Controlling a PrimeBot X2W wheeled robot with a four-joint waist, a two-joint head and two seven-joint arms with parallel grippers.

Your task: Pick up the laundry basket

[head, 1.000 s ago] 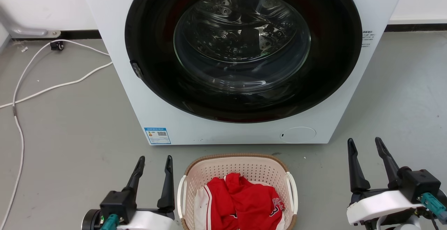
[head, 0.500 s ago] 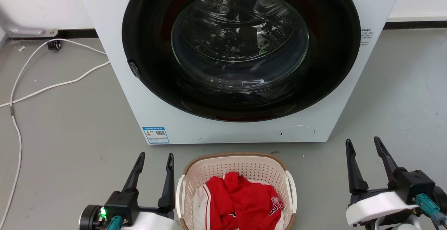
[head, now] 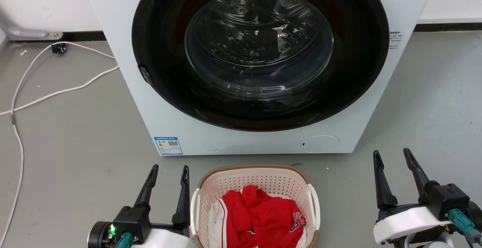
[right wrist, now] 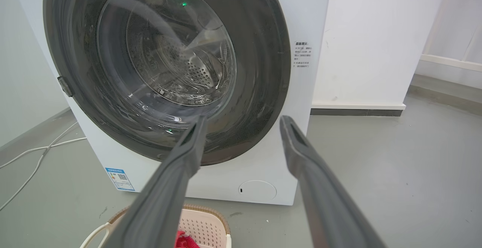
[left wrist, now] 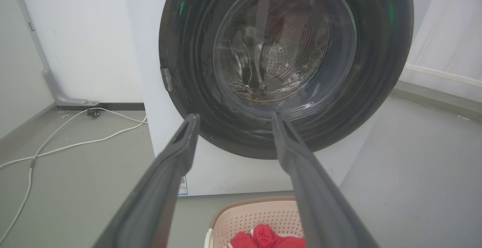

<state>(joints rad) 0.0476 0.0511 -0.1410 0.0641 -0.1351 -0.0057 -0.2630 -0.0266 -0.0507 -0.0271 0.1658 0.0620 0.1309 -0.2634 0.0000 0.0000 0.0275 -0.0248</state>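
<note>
Down on the grey floor [head: 75, 146], just in front of the white washing machine [head: 226, 142], near its lower edge but apart from it: the laundry basket [head: 263, 182], upright, with cream perforated walls, a brown woven-look rim and a white handle on each side. Inside, a crumpled red garment [head: 271, 218] with white trim (lettering on it too small to read).

Left gripper [head: 169, 168] high above the floor, well above the basket's level, fingers pointing toward the machine, jaws parted to a moderate gap with nothing between them. Inner finger beside the left handle [head: 194, 212] in the head view, but well above it and not touching. From the left wrist view, basket low in the picture, between the two fingers and partly behind the right-hand one.

Right gripper [head: 392, 152] well apart from the right handle [head: 315, 206], above bare floor, jaws open about as wide as the other's and likewise empty. From the right wrist view, basket at the bottom edge, partly hidden behind the left-hand finger.

On the machine's front, a large round door [head: 260, 41] with a dark surround and clear glass, metal drum visible behind it. Small blue label [head: 168, 145] at the lower left corner of the front panel. Off to the left, a white cable [head: 56, 92] trailing across the floor toward the wall.
</note>
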